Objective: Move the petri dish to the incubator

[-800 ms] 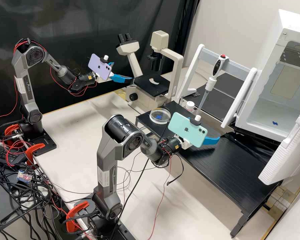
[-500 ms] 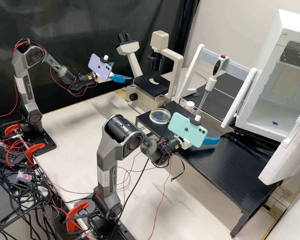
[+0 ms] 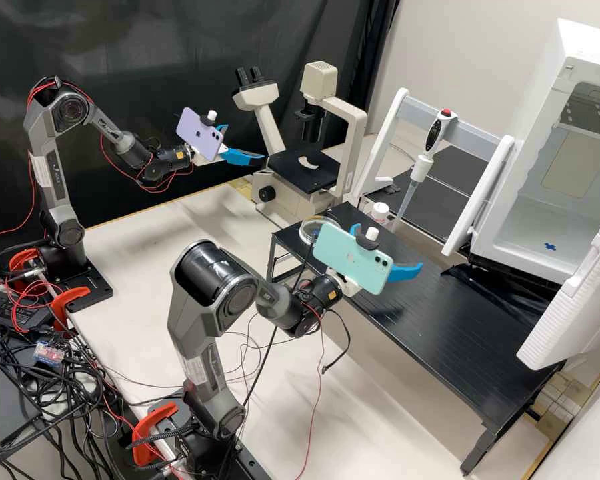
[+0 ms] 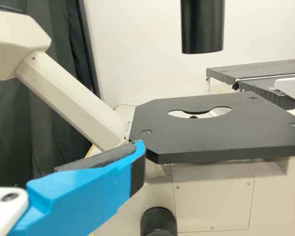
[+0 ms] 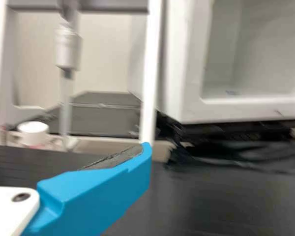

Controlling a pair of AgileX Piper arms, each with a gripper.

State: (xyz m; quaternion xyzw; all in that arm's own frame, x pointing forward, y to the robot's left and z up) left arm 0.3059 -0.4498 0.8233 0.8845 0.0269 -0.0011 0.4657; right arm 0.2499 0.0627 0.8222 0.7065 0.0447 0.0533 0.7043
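In the high view, my left gripper (image 3: 245, 143) hangs open beside the microscope stage, and my right gripper (image 3: 404, 271) is open above the black raised shelf. The clear petri dish (image 3: 308, 231) lies flat on that shelf's far left end, partly hidden by the mint phone on my right wrist. The white incubator (image 3: 492, 230) stands at the right, door open, a blue cross mark on its floor. In the left wrist view, one finger of my left gripper (image 4: 136, 162) is near the stage. In the right wrist view, my right gripper (image 5: 146, 160) holds nothing; the incubator (image 5: 187, 105) is beyond.
A microscope (image 3: 303, 172) stands behind the shelf (image 3: 447, 333). Next to the shelf are a pipette (image 3: 423, 167) on a white stand and a white-capped bottle (image 3: 380, 211). The incubator's door (image 3: 573, 300) juts out over the shelf. Loose cables hang from my right arm.
My right arm has drawn back left in the high view, and its phone now covers part of the petri dish. The left arm and the dish have stayed put.
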